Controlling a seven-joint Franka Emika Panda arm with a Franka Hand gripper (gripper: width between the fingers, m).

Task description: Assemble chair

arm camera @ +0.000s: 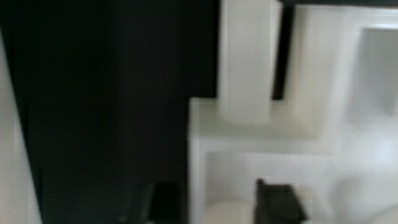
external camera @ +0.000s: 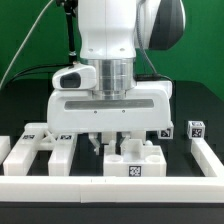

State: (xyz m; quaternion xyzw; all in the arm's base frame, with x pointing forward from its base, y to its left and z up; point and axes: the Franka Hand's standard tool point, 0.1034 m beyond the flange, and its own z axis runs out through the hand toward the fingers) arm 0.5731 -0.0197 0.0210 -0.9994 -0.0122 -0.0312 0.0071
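While the arm (external camera: 112,45) hangs low over the black table (external camera: 180,158), the gripper (external camera: 110,145) sits just above the chair parts, approx. mid-scene in the ext. view.

Fingers: two dark tips pointing down, set apart with a moderate gap, neither wide nor fully closed. In the wrist view the fingertips (arm camera: 276,198) flank a white part (arm camera: 249,130), which fills the gap between them. The view is blurred, so I cannot tell whether the pads touch it or whether anything is gripped.

Chair parts, all lying on the table:
- Slotted frame (external camera: 57,152) at the ext. view's left, w/ bars running toward the camera and dark slots between them.
- Tagged block (external camera: 133,167) just below and slightly toward the ext. view's right of the gripper, near the front. B/w tag faces the camera.
- Small cube (external camera: 196,128) at the ext. view's right, tag visible, well apart from the gripper.
- Second cube (external camera: 165,130) closer in, partly behind the gripper body.

Cannot tell which of these the wrist view's white part belongs to. It shows a narrow bar rising from a wider section, w/ dark table beside it.

Front border bar (external camera: 110,188) runs along the near edge. The side bar (external camera: 208,155) is at the ext. view's right. Green backdrop (external camera: 30,40) behind.
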